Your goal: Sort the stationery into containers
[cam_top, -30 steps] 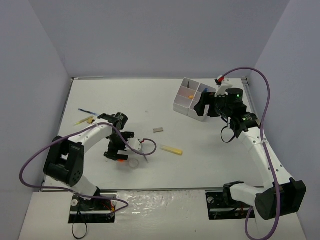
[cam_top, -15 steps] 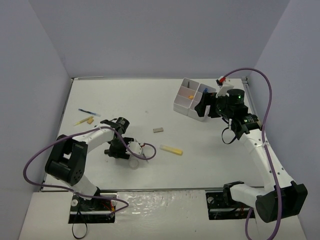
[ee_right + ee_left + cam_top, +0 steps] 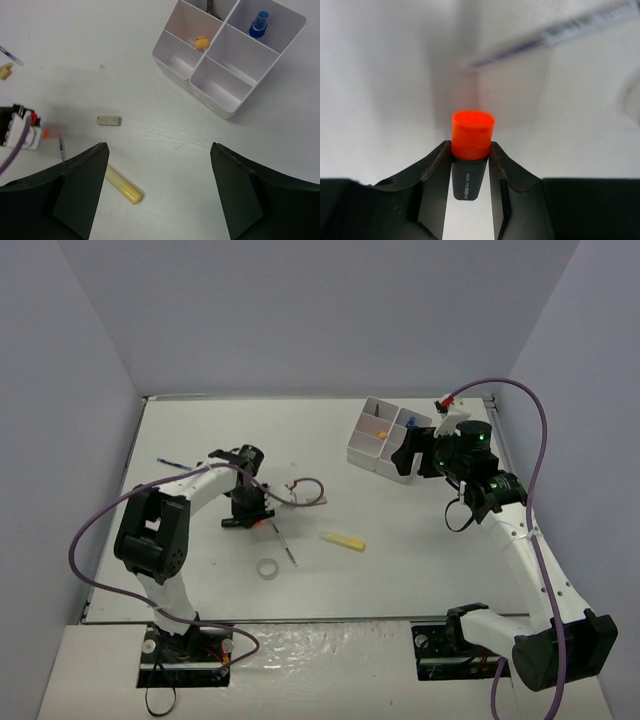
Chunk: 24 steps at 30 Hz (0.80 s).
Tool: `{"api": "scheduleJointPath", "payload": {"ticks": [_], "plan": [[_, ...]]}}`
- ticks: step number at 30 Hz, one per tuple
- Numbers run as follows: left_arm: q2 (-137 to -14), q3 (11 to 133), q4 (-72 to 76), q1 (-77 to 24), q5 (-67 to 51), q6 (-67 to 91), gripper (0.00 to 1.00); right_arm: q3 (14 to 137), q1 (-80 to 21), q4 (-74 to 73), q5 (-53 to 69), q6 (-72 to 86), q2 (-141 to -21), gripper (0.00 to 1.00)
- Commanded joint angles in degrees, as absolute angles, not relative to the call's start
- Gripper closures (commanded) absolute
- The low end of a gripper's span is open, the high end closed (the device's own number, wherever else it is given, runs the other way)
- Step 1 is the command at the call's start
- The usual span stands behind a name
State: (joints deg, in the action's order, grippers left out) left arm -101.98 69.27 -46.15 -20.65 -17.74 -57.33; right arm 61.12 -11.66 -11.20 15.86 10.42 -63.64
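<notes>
Edges and room:
- Tray (image 3: 222, 112) stands in the upper right of the overhead view, near the far right corner of the surface (image 3: 450, 570) but clear of both edges.
- Right tool (image 3: 159, 147) hangs just beside the tray's near side, fingers spread wide with nothing between them.
- Left tool (image 3: 471, 150) is left of centre, fingers pressed onto the marker (image 3: 472, 132) just below its orange cap. Cannot tell whether the marker is off the surface.
- Bare surface lies along the whole lower right of the overhead view. The upper left corner is bare too.

Surface:
- Bottle (image 3: 259, 25) stands in the tray's upper right compartment in the right wrist view. A small yellow piece (image 3: 201, 43) lies in the compartment to its left.
- Grey block (image 3: 109, 120) lies near centre, yellow bar (image 3: 122, 186) below it, well apart.
- Grey stick (image 3: 287, 545) lies just below the left tool. Tape ring (image 3: 267, 567) lies flat lower still.
- Pen (image 3: 170, 462) lies near the left edge.

Room: plain lilac walls (image 3: 300, 320) on three sides.
</notes>
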Motion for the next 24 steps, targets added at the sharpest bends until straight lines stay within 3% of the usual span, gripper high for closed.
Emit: {"api": "scheduleJointPath", "payload": {"ticks": [1, 4, 8, 11, 20, 24], "plan": [[-102.30, 89.85, -46.09, -16.49, -23.45, -39.99, 1.00, 61.19, -11.69, -9.08, 13.58, 10.26, -63.26, 0.20], [-104.04, 101.69, -39.92, -15.85, -26.81, -24.66, 1.00, 61.51, -11.63, -9.05, 10.13, 11.13, -63.79, 0.20], [-106.74, 112.22, -14.53, -17.30, -29.35, -3.34, 1.00, 62.74, -11.37, -8.84, 4.80, 14.09, -65.08, 0.20], [-113.58, 121.95, -3.88, -19.54, -30.54, 7.77, 1.00, 63.70, -11.34, -8.26, 2.62, 16.19, -65.46, 0.21], [-128.37, 121.20, 38.39, -27.32, -36.89, 13.95, 1.00, 64.96, -11.43, -7.30, -11.21, 22.57, -61.54, 0.23], [-132.00, 120.18, 44.52, -28.04, -38.90, 17.19, 1.00, 63.82, -11.45, -7.21, -12.65, 23.73, -58.77, 0.24]]}}
